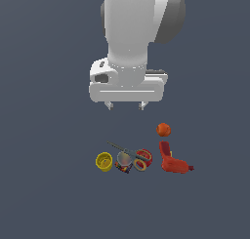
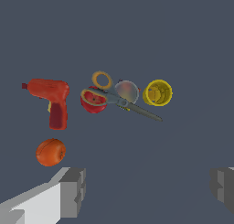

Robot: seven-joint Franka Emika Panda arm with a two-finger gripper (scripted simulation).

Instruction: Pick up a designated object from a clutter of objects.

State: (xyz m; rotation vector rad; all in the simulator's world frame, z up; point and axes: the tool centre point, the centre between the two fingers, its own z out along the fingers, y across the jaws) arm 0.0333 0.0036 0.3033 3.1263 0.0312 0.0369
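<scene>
Exterior view. The arm's upper links are cut off by the frame's top edge; only the white wrist housing and the gripper [image 1: 125, 106] show. Two short fingertips protrude below the hand, spread wide apart with nothing between them, well above the floor. The clutter lies below. The yellow cup [image 1: 104, 162] sits at the group's end toward the exterior view's left, upright with the hollow mouth showing. Beside it the scissors [image 1: 128, 154], a pale round object [image 1: 124, 159] and a red apple-like fruit [image 1: 144, 159] overlap; their outlines merge and are hard to separate. A small dark box [image 1: 123, 169] is mostly covered by them. The red drill [image 1: 173, 161] lies toward the exterior view's right, the orange ball [image 1: 163, 130] near it, apart.

Wrist view. Both grey fingers [image 2: 73, 191] are cropped by the frame edges, the gap between them empty. The cup, scissors, fruit, drill and ball all show; the dark box cannot be made out.

The surface [image 1: 49, 194] is plain dark blue-grey, without visible edges or walls.
</scene>
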